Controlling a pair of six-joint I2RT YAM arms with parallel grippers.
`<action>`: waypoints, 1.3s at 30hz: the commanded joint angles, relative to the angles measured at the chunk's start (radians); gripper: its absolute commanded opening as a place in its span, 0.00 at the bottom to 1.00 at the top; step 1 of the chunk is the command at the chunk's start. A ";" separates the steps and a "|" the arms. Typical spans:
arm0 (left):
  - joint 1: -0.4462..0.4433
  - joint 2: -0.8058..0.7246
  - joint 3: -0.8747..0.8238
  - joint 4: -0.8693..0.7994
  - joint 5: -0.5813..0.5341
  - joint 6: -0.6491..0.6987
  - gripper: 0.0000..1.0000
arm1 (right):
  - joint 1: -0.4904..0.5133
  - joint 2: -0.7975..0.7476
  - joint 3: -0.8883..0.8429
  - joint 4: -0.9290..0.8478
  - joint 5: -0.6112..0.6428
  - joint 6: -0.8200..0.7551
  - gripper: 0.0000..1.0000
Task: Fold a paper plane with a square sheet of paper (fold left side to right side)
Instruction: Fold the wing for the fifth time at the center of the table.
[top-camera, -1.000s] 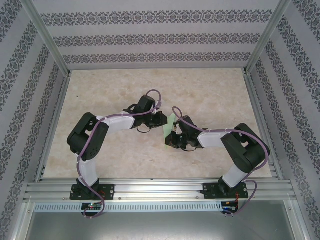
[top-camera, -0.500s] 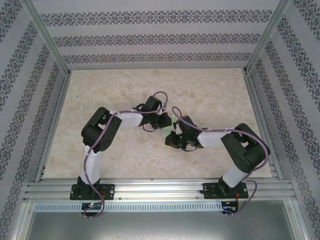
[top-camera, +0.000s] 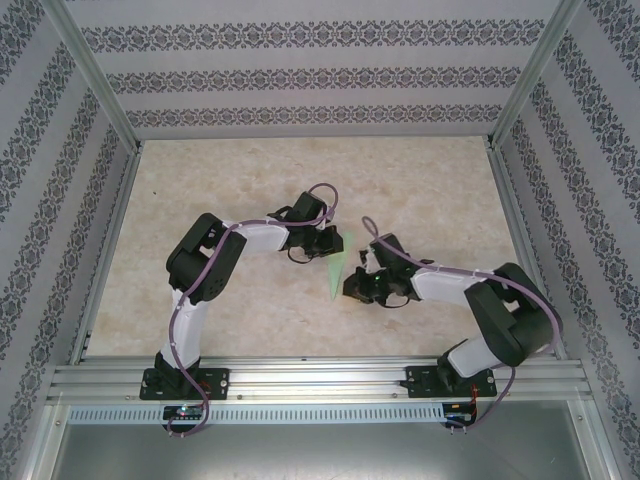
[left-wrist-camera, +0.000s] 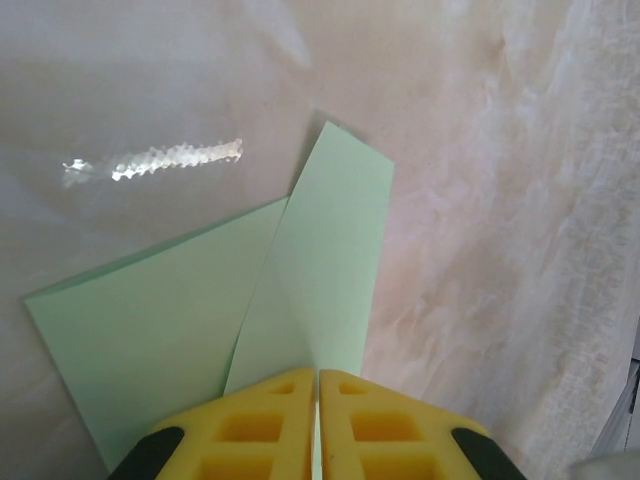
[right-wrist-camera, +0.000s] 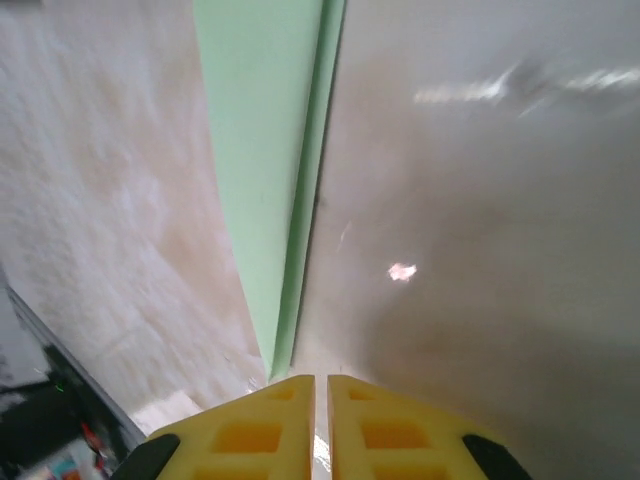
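The pale green sheet of paper (top-camera: 337, 266) is folded into a slim pointed shape and lies flat on the table between the two arms. In the left wrist view the paper (left-wrist-camera: 200, 330) spreads into two flaps along a crease. My left gripper (left-wrist-camera: 317, 373) is shut and presses down on it, at the paper's far end (top-camera: 338, 241). In the right wrist view the paper (right-wrist-camera: 265, 170) narrows to a tip just left of my right gripper (right-wrist-camera: 321, 381). That gripper is almost shut, with only table showing in the thin slit between its yellow fingers, at the paper's near end (top-camera: 352, 285).
The marble-patterned table (top-camera: 420, 190) has patterned walls on three sides and an aluminium rail (top-camera: 320, 380) at the near edge. Both arms bend inward and nearly meet at the middle. Purple cables loop above each wrist.
The left arm has come down and a little to the right, onto the paper. The right arm has shifted right and a little nearer. More of the paper now shows as a long pointed strip.
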 joint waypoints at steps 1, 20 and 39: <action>-0.006 0.035 -0.050 -0.010 -0.047 0.019 0.12 | -0.054 -0.052 0.018 0.082 -0.004 0.032 0.13; -0.012 0.041 -0.057 -0.007 -0.052 0.016 0.10 | 0.009 0.191 0.114 0.319 0.173 0.133 0.12; -0.012 0.044 -0.052 -0.026 -0.075 0.020 0.09 | 0.072 0.211 0.074 0.217 0.192 0.140 0.12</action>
